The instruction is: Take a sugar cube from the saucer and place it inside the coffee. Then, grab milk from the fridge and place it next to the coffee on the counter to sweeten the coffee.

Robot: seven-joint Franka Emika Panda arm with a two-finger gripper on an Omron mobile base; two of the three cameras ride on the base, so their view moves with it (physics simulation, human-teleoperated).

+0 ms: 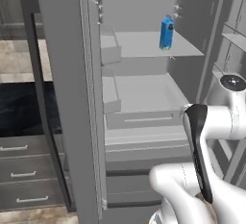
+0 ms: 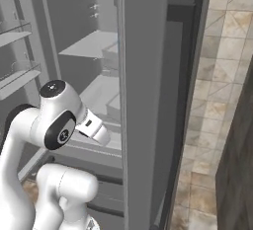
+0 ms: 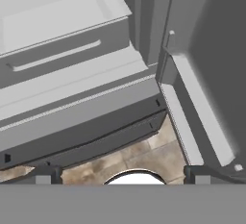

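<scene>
The fridge (image 1: 144, 98) is open and the milk (image 1: 166, 33) stands high on a shelf. The gripper (image 3: 122, 172) is wide open, holding nothing, pointing down low — it might bump a shelf while reaching up, or knock the carton over.

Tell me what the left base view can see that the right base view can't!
The left base view has the milk, a bright-blue carton standing upright on the fridge's upper shelf. It also catches the black counter with grey drawers under it, left of the open door.

The right base view has the tan tiled floor running past the door's outer side, and a dark cabinet at the right edge.

Both see the open grey fridge with its shelves and drawer, and the white arm in front of it.
</scene>
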